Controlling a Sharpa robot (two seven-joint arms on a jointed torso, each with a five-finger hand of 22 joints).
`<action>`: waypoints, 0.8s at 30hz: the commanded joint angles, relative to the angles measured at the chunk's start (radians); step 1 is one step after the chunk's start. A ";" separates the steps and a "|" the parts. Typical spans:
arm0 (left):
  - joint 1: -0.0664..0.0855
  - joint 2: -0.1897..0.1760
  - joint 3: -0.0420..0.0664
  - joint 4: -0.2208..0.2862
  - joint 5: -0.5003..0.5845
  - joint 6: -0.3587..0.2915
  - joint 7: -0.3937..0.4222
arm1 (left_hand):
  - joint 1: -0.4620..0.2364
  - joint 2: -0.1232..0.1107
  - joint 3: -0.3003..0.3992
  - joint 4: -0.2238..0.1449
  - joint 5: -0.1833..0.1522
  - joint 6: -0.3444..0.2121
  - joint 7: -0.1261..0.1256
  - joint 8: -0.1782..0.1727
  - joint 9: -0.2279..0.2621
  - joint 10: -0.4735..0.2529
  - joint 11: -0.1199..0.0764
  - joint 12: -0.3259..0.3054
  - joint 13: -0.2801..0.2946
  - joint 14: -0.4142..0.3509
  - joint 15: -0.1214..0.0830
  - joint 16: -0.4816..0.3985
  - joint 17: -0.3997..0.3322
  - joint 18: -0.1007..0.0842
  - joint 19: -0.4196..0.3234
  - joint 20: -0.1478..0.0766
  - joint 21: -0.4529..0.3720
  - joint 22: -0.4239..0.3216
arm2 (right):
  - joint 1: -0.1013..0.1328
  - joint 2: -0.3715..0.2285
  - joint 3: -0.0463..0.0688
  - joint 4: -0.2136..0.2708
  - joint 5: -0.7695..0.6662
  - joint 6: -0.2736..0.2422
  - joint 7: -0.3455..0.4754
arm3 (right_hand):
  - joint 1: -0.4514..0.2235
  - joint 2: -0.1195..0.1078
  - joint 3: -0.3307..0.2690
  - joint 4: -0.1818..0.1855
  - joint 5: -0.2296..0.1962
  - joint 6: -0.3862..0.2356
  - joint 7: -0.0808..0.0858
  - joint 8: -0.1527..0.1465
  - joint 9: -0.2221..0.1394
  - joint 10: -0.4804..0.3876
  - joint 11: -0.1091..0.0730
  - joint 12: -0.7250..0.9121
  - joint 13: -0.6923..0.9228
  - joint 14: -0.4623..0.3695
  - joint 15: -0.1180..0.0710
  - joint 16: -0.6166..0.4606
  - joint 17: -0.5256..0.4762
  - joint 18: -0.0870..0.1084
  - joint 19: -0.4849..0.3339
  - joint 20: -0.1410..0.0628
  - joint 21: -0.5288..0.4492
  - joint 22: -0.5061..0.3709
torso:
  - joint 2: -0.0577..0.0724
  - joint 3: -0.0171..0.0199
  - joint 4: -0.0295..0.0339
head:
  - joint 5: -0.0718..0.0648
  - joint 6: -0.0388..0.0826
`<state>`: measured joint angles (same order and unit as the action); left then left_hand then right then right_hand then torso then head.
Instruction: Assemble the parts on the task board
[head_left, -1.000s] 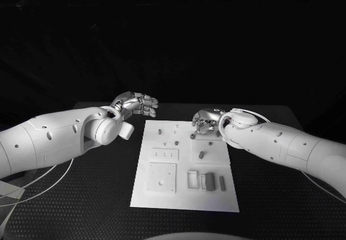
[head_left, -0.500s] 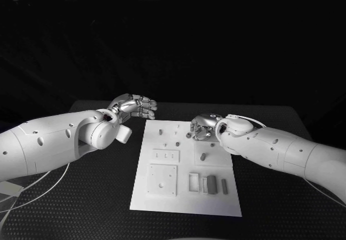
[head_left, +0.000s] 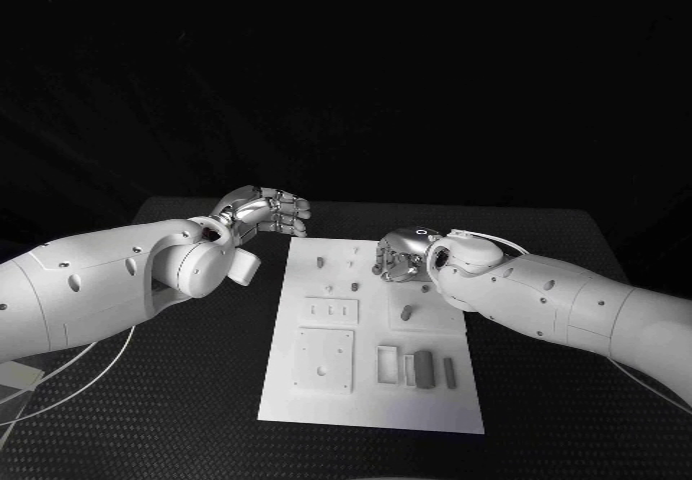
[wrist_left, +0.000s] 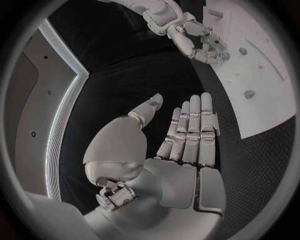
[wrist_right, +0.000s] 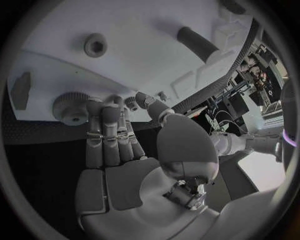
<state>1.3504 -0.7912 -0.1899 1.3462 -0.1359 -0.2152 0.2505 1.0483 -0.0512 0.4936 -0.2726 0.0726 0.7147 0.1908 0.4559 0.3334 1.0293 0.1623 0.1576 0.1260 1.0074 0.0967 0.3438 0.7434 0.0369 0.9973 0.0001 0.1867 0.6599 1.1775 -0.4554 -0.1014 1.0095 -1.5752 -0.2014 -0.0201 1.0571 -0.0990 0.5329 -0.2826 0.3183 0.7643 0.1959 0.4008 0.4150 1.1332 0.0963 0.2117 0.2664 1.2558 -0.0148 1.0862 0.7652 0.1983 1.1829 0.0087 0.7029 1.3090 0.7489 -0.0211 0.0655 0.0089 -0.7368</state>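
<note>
Task board (head_left: 325, 395): white plate lying flat mid-table, small grey parts lying on it or standing in it.

Left hand (head_left: 264, 213): off the board's far left corner, above the black table (head_left: 188, 390). Fingers (wrist_left: 190, 125) straight and pressed side by side, thumb set apart; palm bare, touching nothing.

Right hand (head_left: 405, 252): over the board's far right portion. Fingers (wrist_right: 109, 135) extended close together, tips reaching a round toothed gear (wrist_right: 69, 106) at the board's edge; actual contact appears likely, but a firm grip cannot be told. Thumb alongside, apart from the fingers.

Other parts near the gear: a hex-socket piece (wrist_right: 95, 45) and a dark cylinder (wrist_right: 197, 44), both on the board, untouched.
</note>
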 joint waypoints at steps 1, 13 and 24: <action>0.001 0.002 0.001 -0.001 -0.005 0.005 0.006 | -0.012 -0.002 -0.002 -0.003 -0.005 0.006 0.021 -0.007 0.000 0.007 0.003 -0.004 0.000 -0.001 -0.002 -0.004 0.001 0.011 -0.001 -0.004 -0.003 0.001 | -0.005 0.002 -0.003 0.002 -0.023 -0.011 -0.015 | -0.005 -0.003 0.002 0.003 0.004 0.005 0.000 0.001 0.002 0.006 -0.003 -0.007 -0.003 0.000 -0.005 0.005 -0.002 0.063 -0.003 -0.005 0.002 0.024 | 0.005 0.0014 0.0008 | -0.002 0.007; 0.002 0.002 0.001 -0.001 -0.005 0.007 0.003 | -0.013 -0.002 -0.002 -0.003 -0.005 0.005 0.021 -0.008 0.000 0.007 0.003 -0.005 0.000 0.000 -0.002 -0.004 0.003 0.011 -0.001 -0.005 -0.004 0.002 | -0.005 0.021 -0.003 -0.005 -0.027 -0.020 -0.021 | -0.011 -0.007 0.004 0.008 0.004 0.000 0.001 -0.005 0.003 0.005 -0.003 -0.008 0.007 0.004 -0.004 0.012 -0.005 0.063 -0.001 -0.008 0.012 0.023 | 0.013 0.0029 0.0022 | -0.004 0.015; 0.002 0.003 0.001 -0.003 -0.005 0.008 0.003 | -0.014 -0.002 -0.002 -0.003 -0.005 0.005 0.022 -0.008 0.000 0.007 0.003 -0.006 0.000 0.000 -0.002 -0.005 0.004 0.011 -0.001 -0.005 -0.004 0.002 | -0.008 0.028 -0.003 -0.008 -0.042 -0.006 -0.024 | -0.006 0.003 0.012 0.004 0.004 0.018 -0.005 0.001 0.010 0.017 -0.008 -0.003 0.024 0.012 -0.009 0.026 -0.008 0.063 0.004 -0.014 0.030 0.023 | 0.016 0.0032 0.0031 | -0.002 0.015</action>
<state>1.3504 -0.7898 -0.1901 1.3419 -0.1375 -0.2148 0.2474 1.0444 -0.0551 0.4935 -0.2726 0.0727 0.7147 0.1909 0.4521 0.3335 1.0292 0.1623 0.1576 0.1260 1.0074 0.0967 0.3438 0.7463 0.0305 0.9972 0.0001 0.1867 0.6605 1.1800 -0.4290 -0.0982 1.0024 -1.5943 -0.2441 -0.0345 1.0532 -0.1029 0.5387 -0.2775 0.3176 0.7769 0.1895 0.4008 0.4241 1.1438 0.0856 0.2051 0.2891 1.2637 -0.0216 1.1065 0.7576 0.1982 1.1880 0.0033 0.7300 1.3090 0.7638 -0.0175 0.0685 0.0060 -0.7212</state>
